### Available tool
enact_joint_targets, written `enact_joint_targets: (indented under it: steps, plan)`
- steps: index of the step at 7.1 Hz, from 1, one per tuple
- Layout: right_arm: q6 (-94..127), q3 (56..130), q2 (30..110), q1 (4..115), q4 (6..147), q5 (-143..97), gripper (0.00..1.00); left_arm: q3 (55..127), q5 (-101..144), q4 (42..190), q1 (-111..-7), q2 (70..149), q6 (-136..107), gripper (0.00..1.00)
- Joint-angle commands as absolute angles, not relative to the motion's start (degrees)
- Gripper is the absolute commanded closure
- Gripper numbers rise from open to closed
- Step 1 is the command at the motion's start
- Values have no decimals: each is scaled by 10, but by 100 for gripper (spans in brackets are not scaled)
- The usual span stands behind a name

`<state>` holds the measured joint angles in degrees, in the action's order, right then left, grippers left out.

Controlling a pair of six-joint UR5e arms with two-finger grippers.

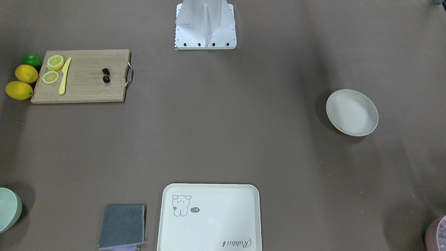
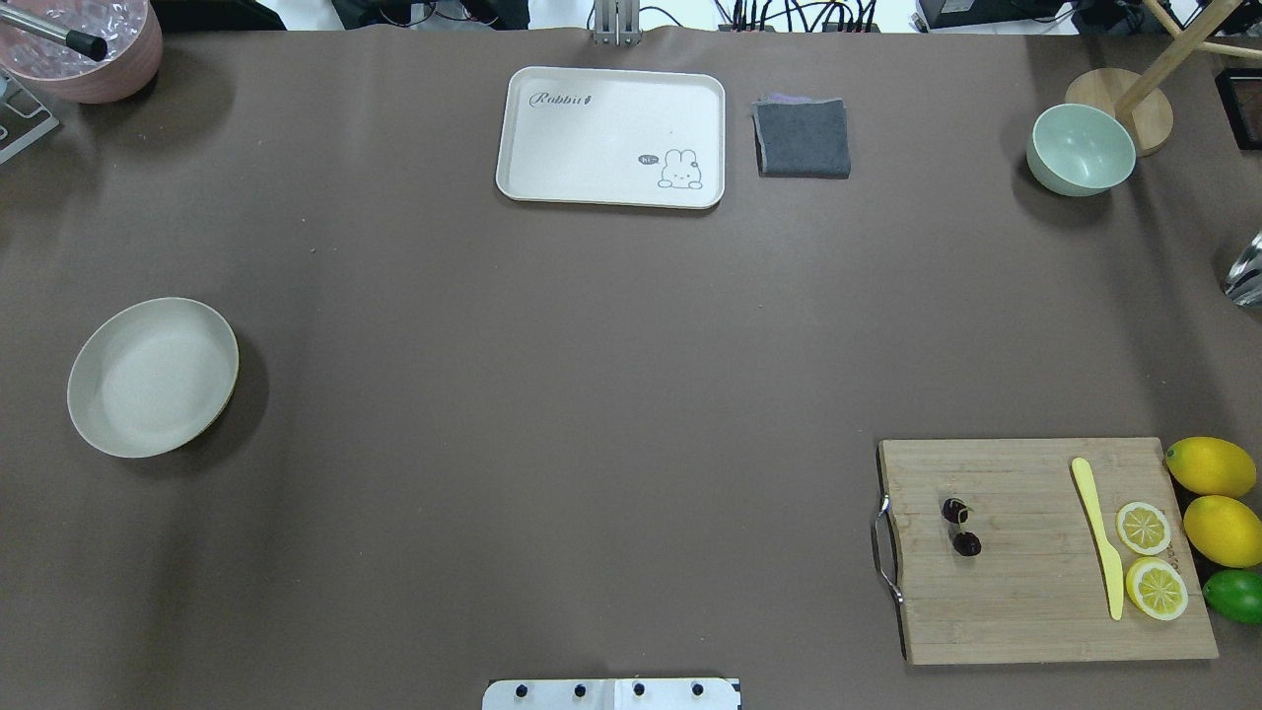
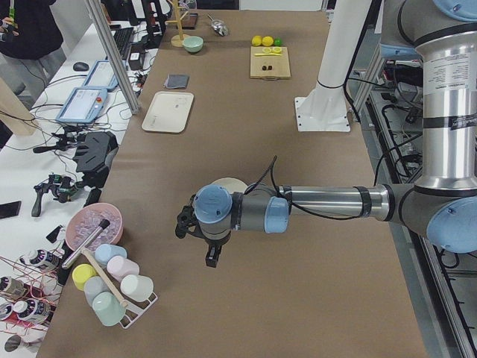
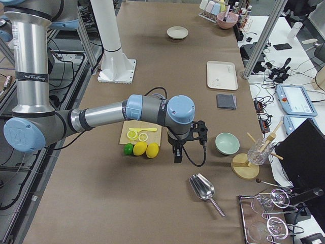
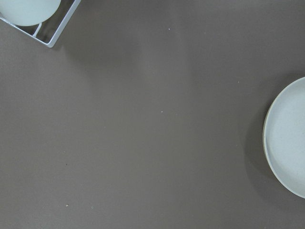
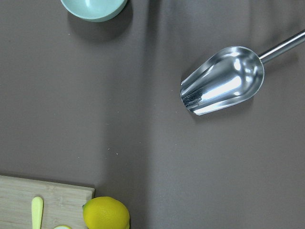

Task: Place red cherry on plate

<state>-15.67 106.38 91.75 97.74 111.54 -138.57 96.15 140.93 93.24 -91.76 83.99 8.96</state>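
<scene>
A wooden cutting board lies near the desk's right end, carrying a yellow knife and two lemon slices. Two lemons and a lime sit just beside its outer edge. Along the far edge stand a cream tray, a folded grey cloth, a pale green bowl and, in the left corner, a pink bowl.

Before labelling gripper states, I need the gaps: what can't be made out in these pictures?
Left gripper: only in exterior left view, small; open or shut unclear.
Right gripper: only in exterior right; likewise unclear.
Plate: cut off by left wrist view's right edge.
Red cherry: hidden behind the right arm in exterior right.
</scene>
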Motion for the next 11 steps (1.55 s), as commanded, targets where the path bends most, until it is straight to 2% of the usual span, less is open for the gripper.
enact_joint_targets:
  steps: [1, 4, 6, 8, 10, 11]
  plan:
    - [-158, 1055, 923, 986, 1115, -1355, 0, 955, 1404, 928, -921, 845, 87, 2]
    - [-144, 1059, 923, 996, 1116, -1350, 0, 950, 1425, 932, -920, 864, 52, 2]
    - [-145, 1066, 935, 1023, 1117, -1351, 0, 920, 1430, 950, -892, 919, 14, 2]
    - [-148, 1087, 973, 1035, 1116, -1351, 0, 891, 1440, 1121, -796, 928, -175, 2]
    - [-152, 1085, 978, 1041, 1115, -1350, 0, 805, 1420, 1380, -697, 928, -356, 2]
    - [-151, 1085, 978, 1042, 1116, -1350, 0, 776, 1372, 1451, -659, 926, -391, 2]
